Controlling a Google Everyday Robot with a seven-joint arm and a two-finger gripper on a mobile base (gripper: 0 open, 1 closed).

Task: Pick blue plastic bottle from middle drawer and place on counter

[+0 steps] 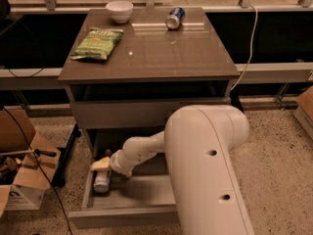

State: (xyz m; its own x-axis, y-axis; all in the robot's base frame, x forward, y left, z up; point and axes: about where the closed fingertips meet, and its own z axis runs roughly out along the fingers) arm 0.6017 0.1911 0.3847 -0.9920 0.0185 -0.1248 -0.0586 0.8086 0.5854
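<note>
The bottle (101, 181) lies just beneath jaws

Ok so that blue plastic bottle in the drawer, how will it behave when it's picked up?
The blue plastic bottle seems to lie on its side in the middle drawer, so a nudge would probably roll it. It looks small, so likely light. Smooth plastic may slip. The gripper is just above it, at the drawer's left.

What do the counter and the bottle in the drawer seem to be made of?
Counter: glossy, perhaps laminate or polished stone; it reflects the can. Bottle: likely clear plastic with a pale label. The claw hangs over it inside the middle drawer.
</note>
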